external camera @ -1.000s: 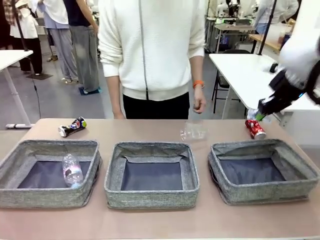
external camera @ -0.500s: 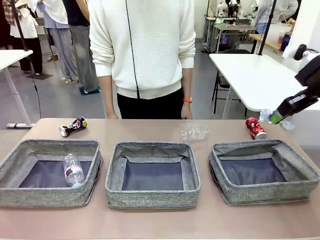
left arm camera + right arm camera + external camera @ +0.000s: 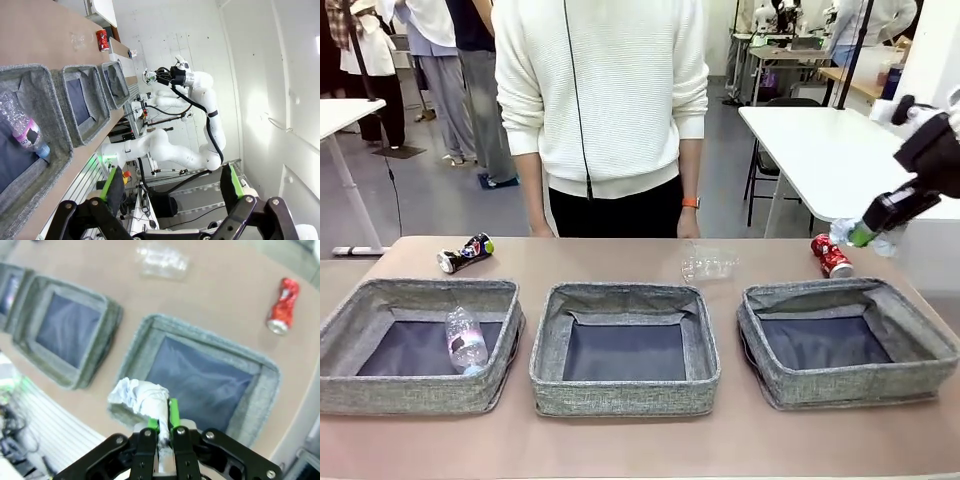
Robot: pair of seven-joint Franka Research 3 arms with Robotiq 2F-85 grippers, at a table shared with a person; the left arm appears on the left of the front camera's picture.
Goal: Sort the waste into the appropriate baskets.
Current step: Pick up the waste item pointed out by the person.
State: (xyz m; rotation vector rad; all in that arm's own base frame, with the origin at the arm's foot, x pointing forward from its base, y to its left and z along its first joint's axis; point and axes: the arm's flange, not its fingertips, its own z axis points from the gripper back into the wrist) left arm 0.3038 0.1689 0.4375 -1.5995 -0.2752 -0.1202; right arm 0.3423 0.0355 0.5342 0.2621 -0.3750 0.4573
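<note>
At the right end of the tabletop [image 3: 640, 440], the crumpled white paper wad [image 3: 136, 394] is pinched in my right hand [image 3: 163, 419]. The green pads are closed tight on its lower edge and the bulk of it bulges out to one side. From the front I see that hand up in the air, past the far right corner of the right basket [image 3: 840, 385] and clear of the surface. Down my wrist camera, that basket's bare dark bottom lies below and beyond the wad.

The crushed red can [image 3: 831, 256] lies on the tabletop just behind the basket's far rim. The clear plastic cup [image 3: 707, 264] lies on its side farther along, behind the gap between the right basket and the middle basket [image 3: 620, 395]. The left basket [image 3: 410, 395] has the clear plastic bottle [image 3: 465, 340] lying in it, and the dark can [image 3: 465, 253] rests behind its far rim.

My left hand [image 3: 171, 185] is raised off to the side, fingers spread wide open. A person [image 3: 605, 100] in a white sweater stands at the far edge, arms down.
</note>
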